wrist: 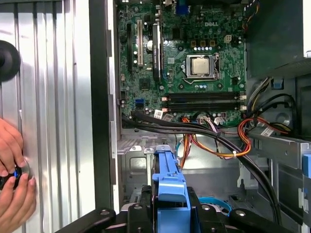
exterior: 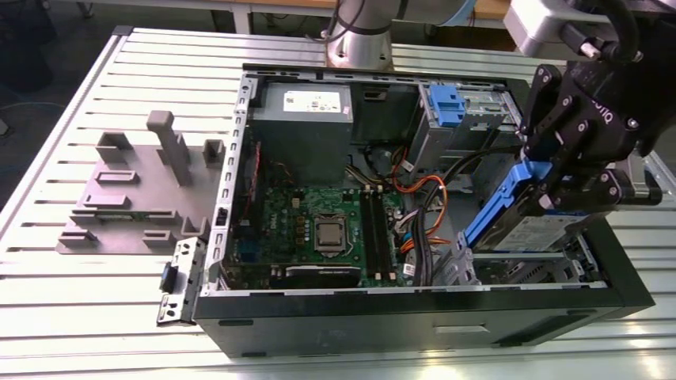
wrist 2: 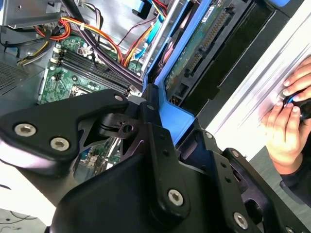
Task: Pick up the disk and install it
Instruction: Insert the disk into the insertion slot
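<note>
In the exterior view the gripper [exterior: 558, 192] hangs over the near corner of the open computer case [exterior: 423, 313] at the exterior view's right, its jaws closed on the disk [exterior: 514, 226]. The disk is held off the case floor and tilted steeply (blue carrier edge uppermost, labelled face toward the near side). Its lower end is near the drive bay [exterior: 528, 273] in that corner. The motherboard [exterior: 317, 226] lies flat in the middle of the case. A grey fixture [exterior: 132, 198] stands on the slatted desk [exterior: 63, 317], well apart at the exterior view's left.

In the second wrist view the black linkage takes the foreground, and the gripper [wrist 2: 175, 116] pinches the blue carrier. The disk [wrist 2: 194, 53] shows its green circuit-board underside running away from the jaws. Beyond the case wall a person's hand [wrist 2: 286, 128] rests on the desk [wrist 2: 243, 97].

In the first wrist view the disk [wrist: 170, 187] is seen edge-on, clamped in the gripper [wrist: 170, 216] with one black finger on each side. Past it, orange and black cables [wrist: 218, 138] cross in front of the motherboard [wrist: 146, 82] with its processor [wrist: 200, 64]. Outside the case wall, a hand [wrist: 12, 194] lies on the desk [wrist: 48, 97].
</note>
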Motion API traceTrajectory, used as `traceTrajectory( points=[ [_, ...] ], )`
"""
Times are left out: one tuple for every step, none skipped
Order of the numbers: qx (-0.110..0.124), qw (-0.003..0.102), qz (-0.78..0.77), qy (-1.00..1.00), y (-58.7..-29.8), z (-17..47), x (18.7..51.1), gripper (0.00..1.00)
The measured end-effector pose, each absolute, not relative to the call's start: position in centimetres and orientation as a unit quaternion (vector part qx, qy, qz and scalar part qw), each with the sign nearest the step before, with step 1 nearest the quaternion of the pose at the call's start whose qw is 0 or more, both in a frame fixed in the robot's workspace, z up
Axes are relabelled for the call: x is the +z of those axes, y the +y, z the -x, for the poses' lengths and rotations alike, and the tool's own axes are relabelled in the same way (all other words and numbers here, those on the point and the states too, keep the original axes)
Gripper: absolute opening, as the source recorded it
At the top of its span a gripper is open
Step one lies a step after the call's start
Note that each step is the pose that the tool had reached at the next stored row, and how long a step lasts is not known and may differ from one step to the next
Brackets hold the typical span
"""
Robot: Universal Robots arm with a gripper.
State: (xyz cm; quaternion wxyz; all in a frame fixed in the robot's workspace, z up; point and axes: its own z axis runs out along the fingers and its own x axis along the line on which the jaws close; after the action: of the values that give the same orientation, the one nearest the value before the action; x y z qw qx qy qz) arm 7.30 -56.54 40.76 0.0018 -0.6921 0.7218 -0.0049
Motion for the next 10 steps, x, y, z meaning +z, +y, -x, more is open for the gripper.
traceTrajectory(
  points=[
    [-0.005, 0.002, 0.692, 0.722, -56.56, -7.30, 40.68, 0.36],
    [-0.005, 0.002, 0.692, 0.722, -56.57, -7.30, 40.61, 0.36],
    [-0.005, 0.002, 0.692, 0.722, -56.58, -7.30, 40.56, 0.36],
    [-0.005, 0.002, 0.692, 0.722, -56.58, -7.30, 40.55, 0.36],
    [-0.005, 0.002, 0.692, 0.722, -56.58, -7.30, 40.53, 0.36],
    [-0.005, 0.002, 0.692, 0.722, -56.58, -7.30, 40.53, 0.36],
    [-0.005, 0.002, 0.692, 0.722, -56.58, -7.30, 40.53, 0.36],
    [-0.005, 0.002, 0.692, 0.722, -56.58, -7.30, 40.52, 0.36],
    [-0.005, 0.002, 0.692, 0.722, -56.58, -7.30, 40.49, 0.36],
    [-0.005, 0.002, 0.692, 0.722, -56.58, -7.30, 40.45, 0.36]
  ],
)
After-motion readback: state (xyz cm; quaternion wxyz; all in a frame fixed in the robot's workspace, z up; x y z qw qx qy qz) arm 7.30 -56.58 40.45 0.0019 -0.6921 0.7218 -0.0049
